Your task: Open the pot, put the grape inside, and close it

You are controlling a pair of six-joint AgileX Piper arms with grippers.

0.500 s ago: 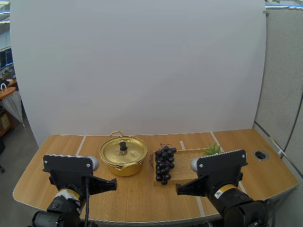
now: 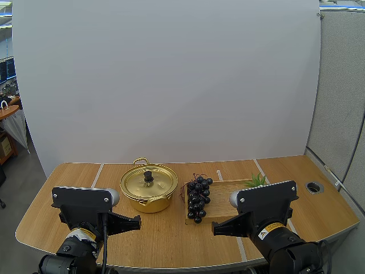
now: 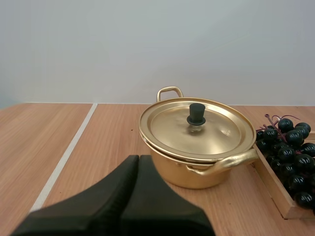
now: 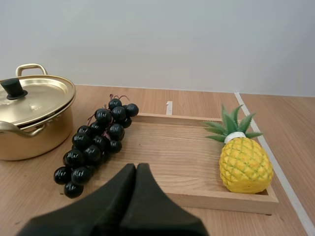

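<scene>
Fingers first: the left fingers (image 3: pixel 120 189) lie pressed together into one dark wedge with nothing between them. They are well above the bench (image 3: pixel 44 142) and aimed at the pot (image 3: pixel 197 169) just ahead. The right fingers (image 4: pixel 118 196) are likewise pressed together and empty, pointing over the near rim of the wooden tray (image 4: pixel 197 147), between the grapes (image 4: pixel 96 145) and a toy pineapple (image 4: pixel 245 164).

The pot is thin, shiny, gold-coloured metal, round, with two loop handles. It probably weighs little and may skid on the smooth wood if pushed sideways. Its lid (image 3: pixel 197 130) is on: a shallow, slick dome with no edge to pinch. The small black knob (image 3: pixel 196 114) at its centre looks the place to take hold. The move would be to spread the fingers, close on the knob's waist and lift straight up.

The grapes lie across the tray's end nearest the pot, just beside its side handle. They are dark, glossy round berries on thin reddish stems, light and lumpy, and likely to roll under pressure. The bunch will probably droop when lifted. A hold on the stem at the far top, or around the thick middle of the cluster, seems safest. The pineapple sits at the tray's other end, well apart, and plays no part.
</scene>
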